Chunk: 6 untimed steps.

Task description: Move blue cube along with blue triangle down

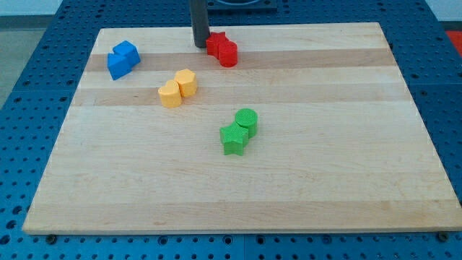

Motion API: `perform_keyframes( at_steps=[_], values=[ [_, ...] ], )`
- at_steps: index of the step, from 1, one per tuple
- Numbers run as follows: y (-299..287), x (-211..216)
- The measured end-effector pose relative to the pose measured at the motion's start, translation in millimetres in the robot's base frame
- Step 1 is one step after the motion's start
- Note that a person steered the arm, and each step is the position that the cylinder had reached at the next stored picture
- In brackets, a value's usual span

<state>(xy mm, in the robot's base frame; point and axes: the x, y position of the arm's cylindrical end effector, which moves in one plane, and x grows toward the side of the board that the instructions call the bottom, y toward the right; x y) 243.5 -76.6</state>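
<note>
A blue cube point(127, 52) and a blue triangle point(116, 66) sit touching each other near the board's top left corner. My tip point(200, 46) rests on the board near the top edge, just left of the red blocks and well to the right of the blue pair. The rod rises out of the view's top.
Two red blocks point(222, 48) touch each other right of my tip. Two yellow blocks point(178, 88) sit below and between the blue and red pairs. A green cylinder point(246, 120) and a green star point(233, 138) sit near the board's middle. The wooden board point(346, 180) lies on a blue pegboard.
</note>
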Motion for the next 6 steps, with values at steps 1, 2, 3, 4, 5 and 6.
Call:
perform_keyframes(
  at_steps=[1, 2, 3, 4, 5, 6],
  values=[
    [0.0, -5.9],
    [-14.3, -29.6],
    [-58.0, -38.5],
    [-102.9, -36.8],
    [-125.0, -30.8],
    [-135.4, -18.5]
  ],
)
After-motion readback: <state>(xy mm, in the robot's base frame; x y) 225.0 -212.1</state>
